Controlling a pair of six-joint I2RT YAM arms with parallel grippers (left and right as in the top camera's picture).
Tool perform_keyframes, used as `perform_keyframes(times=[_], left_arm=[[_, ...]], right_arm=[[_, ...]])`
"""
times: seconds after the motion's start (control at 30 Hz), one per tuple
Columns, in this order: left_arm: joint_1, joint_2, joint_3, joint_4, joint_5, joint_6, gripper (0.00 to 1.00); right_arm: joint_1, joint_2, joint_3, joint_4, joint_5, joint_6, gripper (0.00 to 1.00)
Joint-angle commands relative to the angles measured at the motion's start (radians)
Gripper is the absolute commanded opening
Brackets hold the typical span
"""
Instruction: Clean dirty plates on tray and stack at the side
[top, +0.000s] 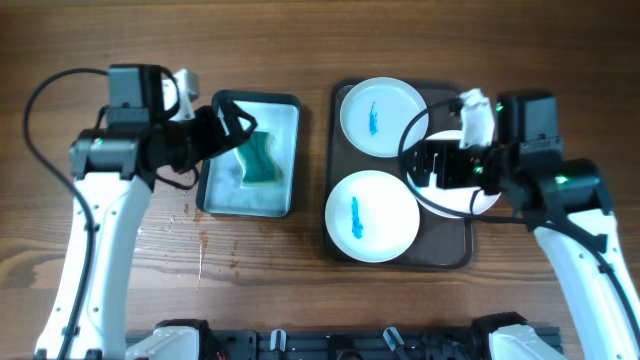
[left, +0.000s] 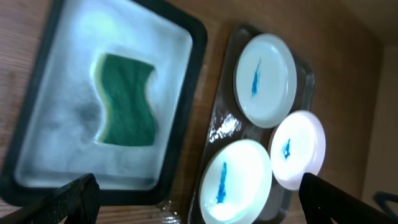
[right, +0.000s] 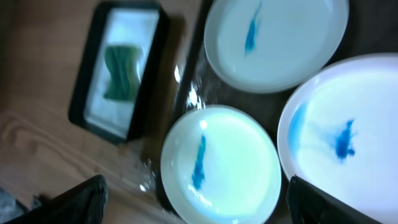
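both arms reach inward over the table, wrists bent down. right gripper (top: 430, 166) hangs above the tray (top: 446, 256), fingers spread wide and empty. left gripper (top: 238, 128) hovers over the smaller basin (top: 250, 98), likewise spread, holding nothing. three plates (top: 380, 117) lie flat on the tray, each smeared blue. they look stiff, glossy and probably slick, best pinched at the rim. sponge (top: 262, 160) sits in the basin's cloudy water. it seems soft, light and soggy, easiest squeezed across its narrow waist.
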Motion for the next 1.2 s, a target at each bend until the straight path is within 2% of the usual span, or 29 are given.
perform_keyframes(times=[0.0, 0.1, 0.17, 0.27, 0.37, 0.43, 0.5, 0.57, 0.67, 0.73, 0.87, 1.03, 1.17], left_arm=[[-0.056, 0.031, 0.016, -0.002, 0.065, 0.005, 1.0], [-0.095, 0.042, 0.012, -0.017, -0.068, -0.006, 1.0], [-0.153, 0.071, 0.0, -0.059, -0.3, -0.096, 0.96], [-0.254, 0.152, -0.019, -0.06, -0.517, -0.199, 0.88], [-0.336, 0.28, -0.02, -0.006, -0.597, -0.233, 0.77], [-0.357, 0.374, -0.02, 0.018, -0.606, -0.268, 0.74], [-0.34, 0.508, -0.02, 0.021, -0.587, -0.36, 0.63], [-0.31, 0.566, -0.02, 0.047, -0.536, -0.359, 0.52], [-0.264, 0.595, -0.02, 0.082, -0.476, -0.351, 0.26], [-0.237, 0.593, -0.02, 0.116, -0.404, -0.29, 0.04], [-0.19, 0.55, 0.0, 0.074, -0.261, -0.208, 0.04], [-0.159, 0.452, 0.04, 0.019, -0.279, -0.193, 0.48], [-0.167, 0.447, 0.031, 0.066, -0.444, -0.193, 0.52]], right_arm=[[0.036, 0.004, -0.128, 0.016, 0.013, 0.014, 0.78], [0.065, 0.004, -0.246, 0.067, 0.006, 0.04, 0.7], [0.068, 0.004, -0.283, 0.082, 0.006, 0.056, 0.67], [0.068, 0.003, -0.288, 0.109, 0.005, 0.057, 0.66], [0.068, 0.003, -0.288, 0.145, -0.034, 0.07, 0.62], [0.068, 0.003, -0.288, 0.143, -0.036, 0.088, 0.62], [0.068, 0.003, -0.288, 0.132, -0.036, 0.088, 0.62], [0.068, 0.003, -0.288, 0.129, -0.036, 0.091, 0.62], [0.068, 0.003, -0.288, 0.131, -0.036, 0.091, 0.63], [0.068, 0.003, -0.288, 0.133, -0.035, 0.09, 0.63], [0.068, 0.003, -0.288, 0.131, -0.035, 0.091, 0.62], [0.068, 0.003, -0.288, 0.131, -0.035, 0.091, 0.62], [0.068, 0.003, -0.288, 0.138, -0.035, 0.092, 0.62]])
